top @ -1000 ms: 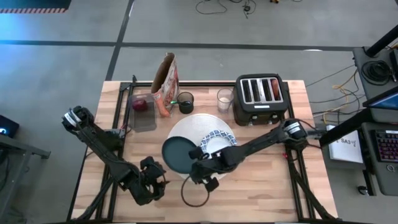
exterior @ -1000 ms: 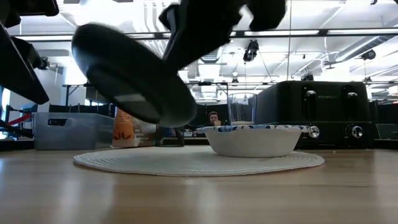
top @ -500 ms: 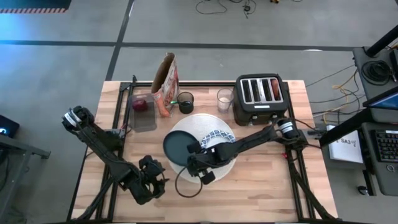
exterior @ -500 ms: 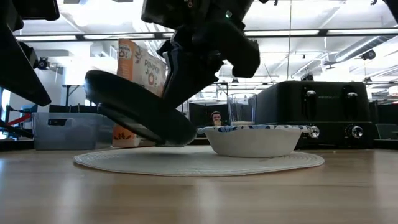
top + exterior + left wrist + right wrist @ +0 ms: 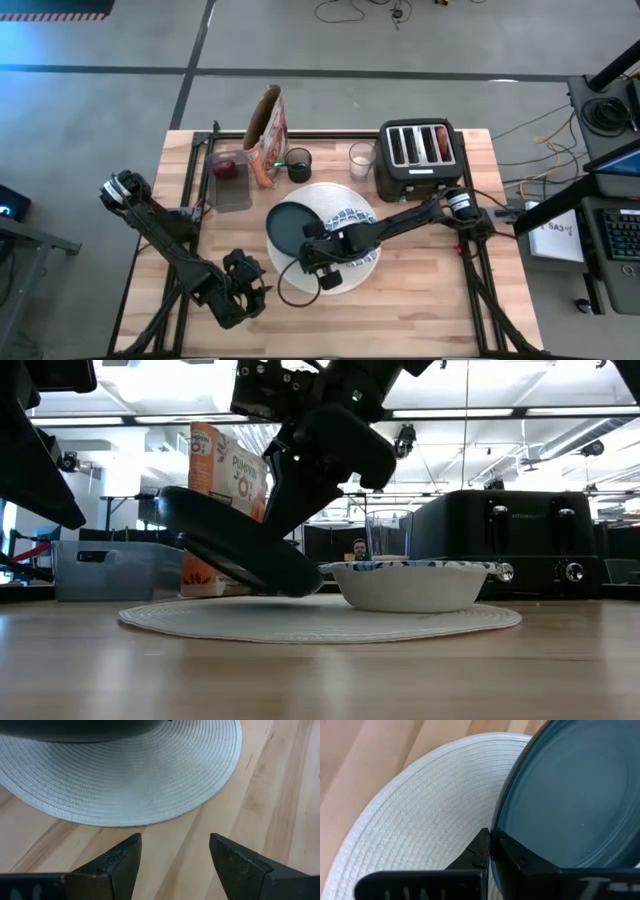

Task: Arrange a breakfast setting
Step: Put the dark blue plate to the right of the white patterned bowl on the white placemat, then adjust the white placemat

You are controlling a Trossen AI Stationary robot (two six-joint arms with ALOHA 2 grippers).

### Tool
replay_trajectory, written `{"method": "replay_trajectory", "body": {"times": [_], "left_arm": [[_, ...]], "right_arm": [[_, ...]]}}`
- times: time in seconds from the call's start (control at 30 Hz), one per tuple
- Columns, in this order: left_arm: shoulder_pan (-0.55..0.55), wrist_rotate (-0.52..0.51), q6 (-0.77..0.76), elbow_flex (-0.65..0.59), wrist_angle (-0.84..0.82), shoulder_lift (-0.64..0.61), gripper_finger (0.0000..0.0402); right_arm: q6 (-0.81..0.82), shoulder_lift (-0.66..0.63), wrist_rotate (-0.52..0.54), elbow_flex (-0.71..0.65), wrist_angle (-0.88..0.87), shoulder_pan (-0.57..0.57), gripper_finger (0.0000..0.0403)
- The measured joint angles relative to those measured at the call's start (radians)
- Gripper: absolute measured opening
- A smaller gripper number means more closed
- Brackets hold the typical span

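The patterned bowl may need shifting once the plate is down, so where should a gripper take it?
Pinch the bowl at its rim on the toaster side, coming down from above: it sits upright and open on the mat, while the right gripper and tilted plate crowd its other side.

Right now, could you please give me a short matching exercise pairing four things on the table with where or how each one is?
Things:
1. dark green plate
2. patterned bowl
3. left claw
4. red apple

States:
A. resting on the white mat
B. open, near the table's front edge
C. in the clear bin
D. tilted, gripped by the right claw

Pairs: 1-D, 2-A, 3-B, 4-C
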Motion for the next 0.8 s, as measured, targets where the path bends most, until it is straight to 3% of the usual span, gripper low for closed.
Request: {"method": "replay_trajectory", "body": {"times": [0.17,0.4,0.6,0.8], "left_arm": [[0.000,0.000,0.000,0.000,-0.007,0.000,0.0219],[0.000,0.000,0.000,0.000,-0.014,0.000,0.0219],[0.000,0.000,0.000,-0.001,-0.015,0.000,0.0219],[0.000,0.000,0.000,-0.001,-0.015,0.000,0.0219]], "right_arm": [[0.032,0.000,-0.002,0.000,-0.001,0.000,0.0015],[0.013,0.000,-0.001,0.000,-0.004,-0.001,0.0056],[0.093,-0.011,-0.012,0.032,-0.048,0.001,0.0076],[0.252,-0.042,-0.206,0.059,-0.118,0.004,0.0062]]}}
